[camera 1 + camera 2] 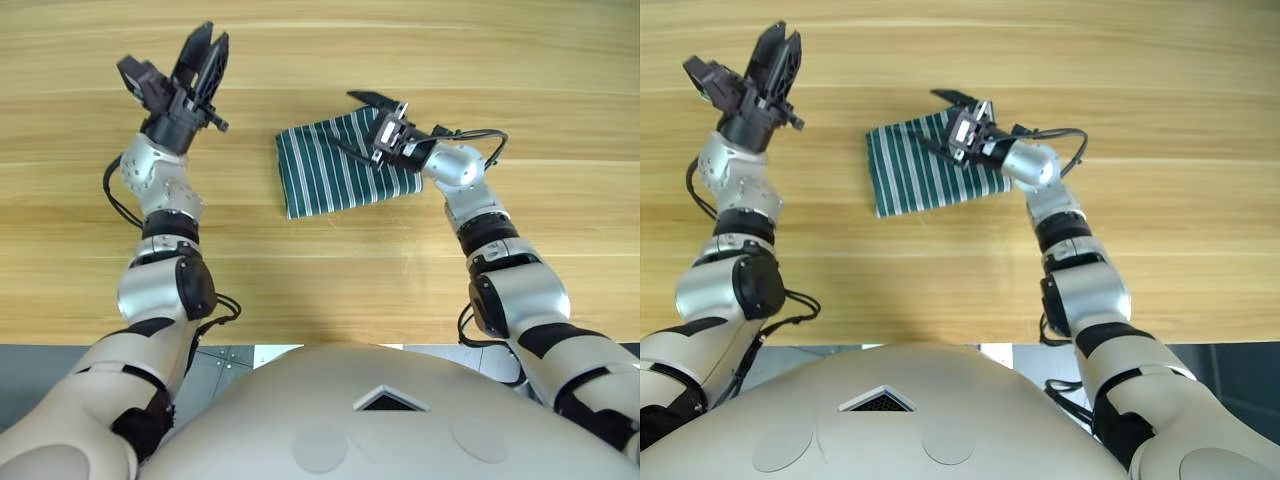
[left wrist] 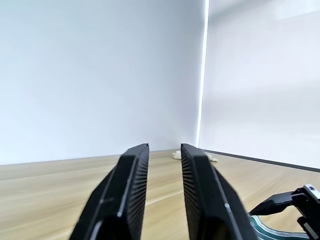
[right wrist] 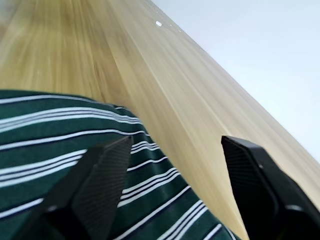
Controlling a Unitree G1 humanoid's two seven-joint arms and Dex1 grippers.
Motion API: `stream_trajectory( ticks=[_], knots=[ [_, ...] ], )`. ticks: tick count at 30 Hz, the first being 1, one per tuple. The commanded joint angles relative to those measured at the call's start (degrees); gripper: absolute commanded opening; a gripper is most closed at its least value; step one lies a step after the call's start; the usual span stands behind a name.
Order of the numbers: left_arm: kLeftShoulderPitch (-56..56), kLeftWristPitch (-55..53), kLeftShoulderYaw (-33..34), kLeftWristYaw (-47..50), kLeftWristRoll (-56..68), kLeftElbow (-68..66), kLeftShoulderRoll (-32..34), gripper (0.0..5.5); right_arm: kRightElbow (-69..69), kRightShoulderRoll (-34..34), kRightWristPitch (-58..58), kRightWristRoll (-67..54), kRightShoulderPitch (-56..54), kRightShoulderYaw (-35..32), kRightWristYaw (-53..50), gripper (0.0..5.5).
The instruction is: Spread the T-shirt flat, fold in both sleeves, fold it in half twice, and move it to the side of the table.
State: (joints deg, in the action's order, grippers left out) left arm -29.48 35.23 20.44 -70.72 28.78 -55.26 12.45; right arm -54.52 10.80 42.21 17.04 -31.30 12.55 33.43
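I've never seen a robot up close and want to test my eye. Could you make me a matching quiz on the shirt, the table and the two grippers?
Things:
1. T-shirt
2. left gripper
3. right gripper
4. table

States:
A. open wide, right over the shirt
B. pale wood
C. folded, green with white stripes
D. off to the shirt's left, fingers narrowly apart, holding nothing

Pairs: 1-C; 2-D; 3-A; 4-B

Covered corner, unreadable speck
The right pincer (image 1: 350,122) hides the shirt's (image 1: 325,175) far right corner; a pale thing (image 2: 192,156) far along the worktop (image 2: 50,180) is too small to identify.
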Motion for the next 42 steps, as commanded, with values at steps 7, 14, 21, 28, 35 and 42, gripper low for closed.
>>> stream_trajectory(
  ticks=[7,14,21,28,35,42],
  knots=[
    [3.98,3.31,-4.23,0.24,-2.69,2.79,-4.01,0.0,1.0,1.6,1.2,5.17,0.41,6.77,-4.34,1.59],
    [4.75,3.71,-5.44,1.31,-3.71,2.4,-5.0,0.0,-0.72,1.71,0.75,4.78,0.46,8.19,-5.21,0.38],
    [5.47,3.62,-6.36,2.33,-3.77,2.51,-5.03,0.0,-2.06,1.44,0.72,3.49,0.49,8.1,-4.92,0.02],
    [5.57,3.69,-6.81,3.24,-3.87,1.98,-5.06,0.0,-5.7,2.37,-1.77,7.91,-0.66,10.63,-7.47,0.02],
    [4.96,4.21,-6.8,4.94,-5.09,0.85,-5.2,0.0,-16.96,2.42,-15.45,16.95,-1.06,19.42,-9.71,0.02],
    [5.95,5.22,-6.85,6.54,-5.89,1.2,-5.49,0.0,-23.94,6.28,-34.65,1.26,-3.47,2.98,-22.19,0.02]
  ],
)
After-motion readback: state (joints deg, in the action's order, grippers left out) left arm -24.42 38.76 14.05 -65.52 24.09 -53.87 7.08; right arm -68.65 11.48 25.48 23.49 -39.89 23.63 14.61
